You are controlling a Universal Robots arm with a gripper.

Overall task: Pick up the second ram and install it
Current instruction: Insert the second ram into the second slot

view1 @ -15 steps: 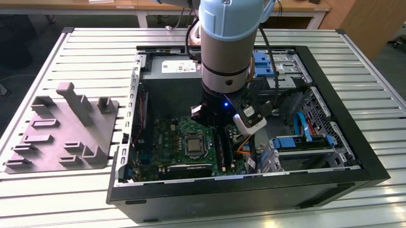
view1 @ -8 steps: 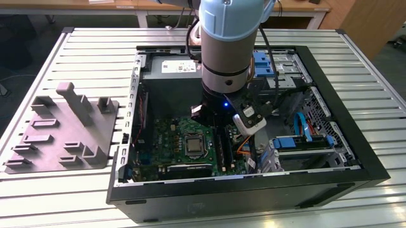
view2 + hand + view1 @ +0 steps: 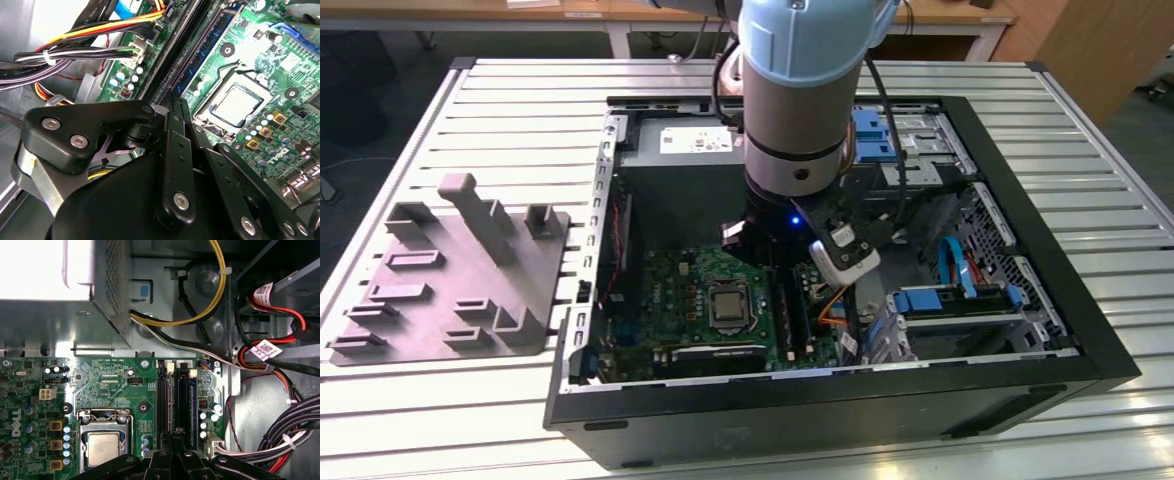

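The arm reached down into the open computer case on the bench, over the green motherboard. A grey fixture sat at nine o'clock from the case. In both wrist views the end effector was narrow, its fingers nearly together above the memory slots. The second ram stood on edge in those slots, just beside the fingertips. Whether they pinched it could not be told.

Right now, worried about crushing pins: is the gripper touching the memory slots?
Cannot tell. In the first wrist view the gripper overlaps the memory slots, hiding any contact or gap.
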